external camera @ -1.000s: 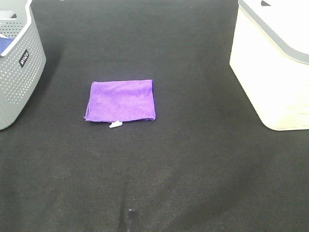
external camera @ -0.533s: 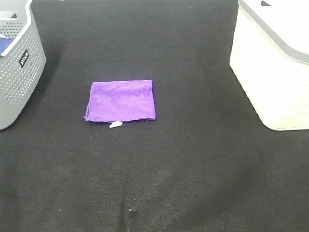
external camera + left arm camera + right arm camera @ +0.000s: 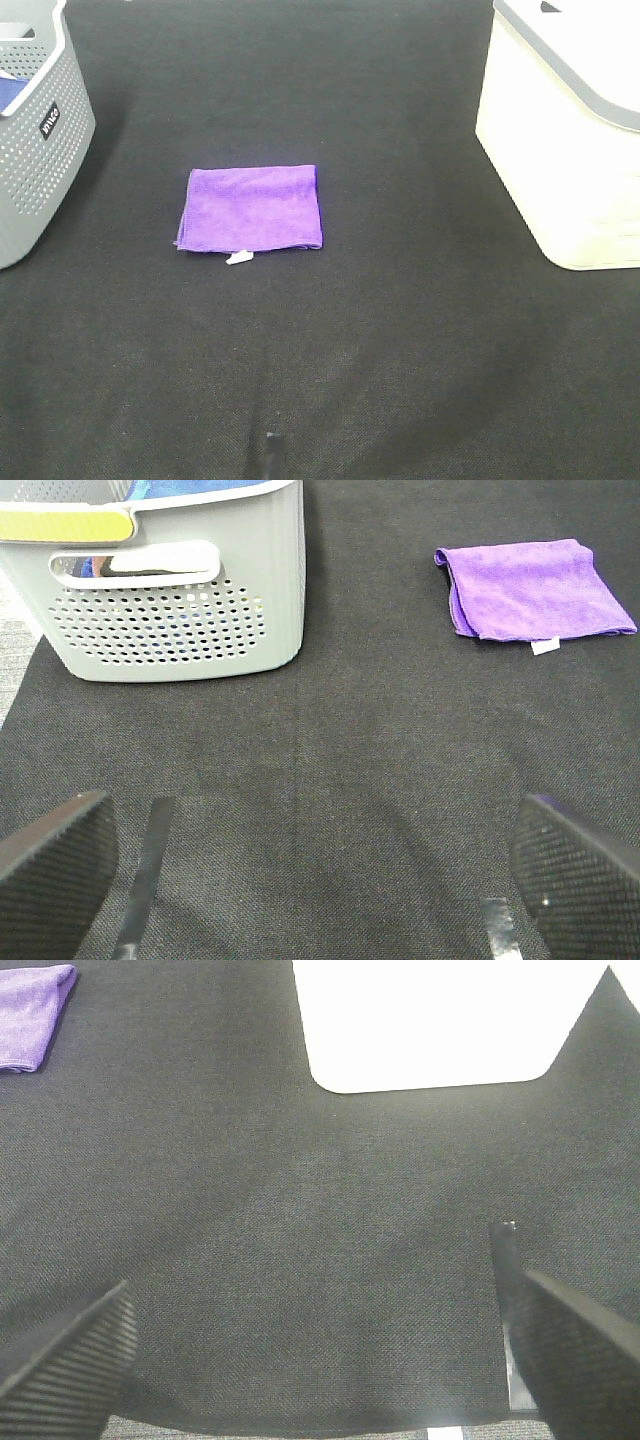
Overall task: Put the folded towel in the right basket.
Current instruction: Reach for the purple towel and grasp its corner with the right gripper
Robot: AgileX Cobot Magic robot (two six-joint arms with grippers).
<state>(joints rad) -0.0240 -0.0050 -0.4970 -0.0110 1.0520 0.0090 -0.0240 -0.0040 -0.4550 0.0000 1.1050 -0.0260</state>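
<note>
A folded purple towel (image 3: 250,208) with a small white tag lies flat on the black mat, left of centre. It also shows in the left wrist view (image 3: 532,589) and at the edge of the right wrist view (image 3: 32,1015). The cream right basket (image 3: 565,140) stands at the right edge; it is a washed-out white shape in the right wrist view (image 3: 440,1020). My left gripper (image 3: 315,875) is open and empty, high over the mat, well short of the towel. My right gripper (image 3: 320,1350) is open and empty, near the mat's front edge. Neither gripper shows in the exterior high view.
A grey perforated basket (image 3: 35,130) stands at the left edge, holding something blue; it shows at the upper left of the left wrist view (image 3: 165,580). The black mat (image 3: 380,330) covers the table. Its front edge shows in the right wrist view (image 3: 300,1428).
</note>
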